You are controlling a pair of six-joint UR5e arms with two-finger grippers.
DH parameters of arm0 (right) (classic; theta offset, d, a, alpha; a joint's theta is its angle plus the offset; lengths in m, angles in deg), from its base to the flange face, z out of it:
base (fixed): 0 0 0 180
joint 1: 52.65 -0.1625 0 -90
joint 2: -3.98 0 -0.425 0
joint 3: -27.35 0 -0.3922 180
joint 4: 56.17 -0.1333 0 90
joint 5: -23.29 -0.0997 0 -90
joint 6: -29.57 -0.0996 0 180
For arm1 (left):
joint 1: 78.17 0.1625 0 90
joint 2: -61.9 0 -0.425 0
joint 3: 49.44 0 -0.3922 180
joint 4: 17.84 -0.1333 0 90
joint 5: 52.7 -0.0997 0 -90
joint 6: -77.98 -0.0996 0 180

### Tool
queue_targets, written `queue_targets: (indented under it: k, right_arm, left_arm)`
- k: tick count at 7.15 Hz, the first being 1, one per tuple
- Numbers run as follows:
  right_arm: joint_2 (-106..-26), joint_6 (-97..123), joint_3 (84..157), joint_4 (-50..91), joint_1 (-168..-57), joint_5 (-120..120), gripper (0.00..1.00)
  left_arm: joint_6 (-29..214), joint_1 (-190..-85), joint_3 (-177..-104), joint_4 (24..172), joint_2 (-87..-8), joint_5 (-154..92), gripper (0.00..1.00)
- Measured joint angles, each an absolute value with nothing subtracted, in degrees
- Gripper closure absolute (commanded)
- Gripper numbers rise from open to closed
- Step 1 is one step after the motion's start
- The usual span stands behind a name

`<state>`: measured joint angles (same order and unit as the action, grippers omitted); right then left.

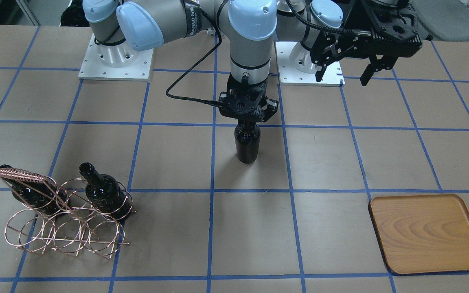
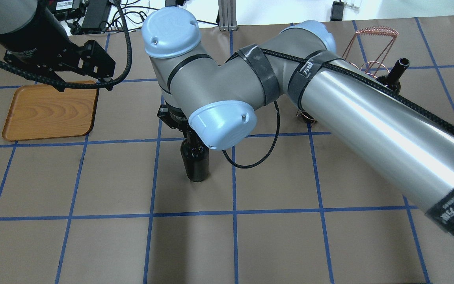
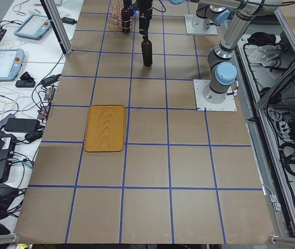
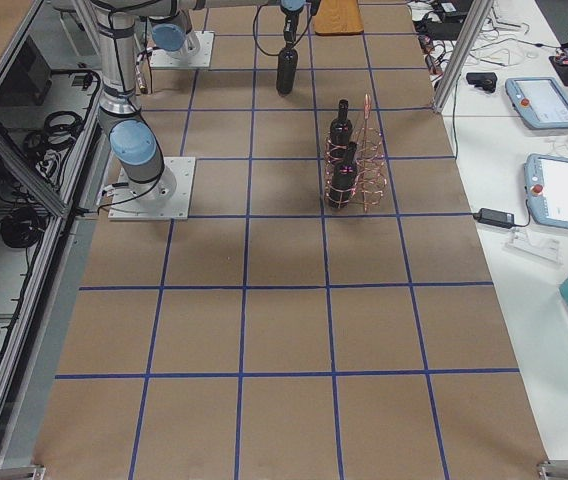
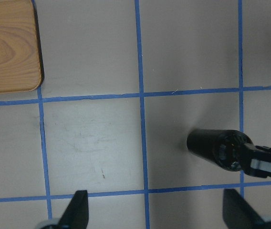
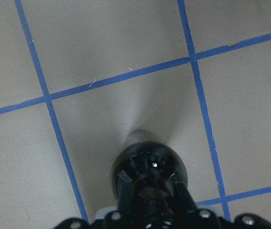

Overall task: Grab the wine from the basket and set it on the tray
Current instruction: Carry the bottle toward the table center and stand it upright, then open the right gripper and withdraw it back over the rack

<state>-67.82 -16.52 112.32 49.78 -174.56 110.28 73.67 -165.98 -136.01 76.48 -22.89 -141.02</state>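
My right gripper [image 1: 247, 121] is shut on the neck of a near-black wine bottle [image 1: 247, 146] that is upright at the middle of the table, on it or just above it. The bottle also shows in the overhead view [image 2: 196, 161] and, from above, in the right wrist view [image 6: 150, 174]. The copper wire basket [image 1: 65, 228] stands on my right side and holds two more bottles [image 1: 105, 193], [image 1: 31, 197]. The wooden tray [image 1: 428, 232] lies empty on my left side. My left gripper [image 1: 343, 76] is open and empty, raised near its base, between the held bottle and the tray [image 5: 6, 47].
Brown paper with a blue tape grid covers the table [image 1: 332, 162]. Both arm base plates [image 1: 116, 61] are at the table's robot side. Operator desks with teach pendants [image 4: 554, 190] and cables lie beyond the far edge.
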Motion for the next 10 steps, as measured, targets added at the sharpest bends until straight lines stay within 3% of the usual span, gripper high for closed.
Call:
queue_targets:
  k: [1,3,7,10]
  right_arm:
    - [-67.8,-16.3,112.4,49.7,-174.7,110.7,0.12]
    - [-68.3,-15.8,112.3,49.9,-174.7,112.8,0.01]
    - [-70.5,-12.7,110.9,50.5,-171.4,116.7,0.00]
    - [-73.3,3.9,110.7,50.8,-161.4,118.4,0.00]
  left_arm:
    - [73.7,-166.0,-136.0,76.5,-22.9,-141.0,0.00]
    - [73.7,-166.0,-136.0,77.0,-22.6,-141.0,0.00]
    - [74.9,-166.0,-136.0,77.2,-22.0,-141.2,0.00]
    - [82.0,-166.9,-136.6,77.2,-22.7,-140.4,0.00]
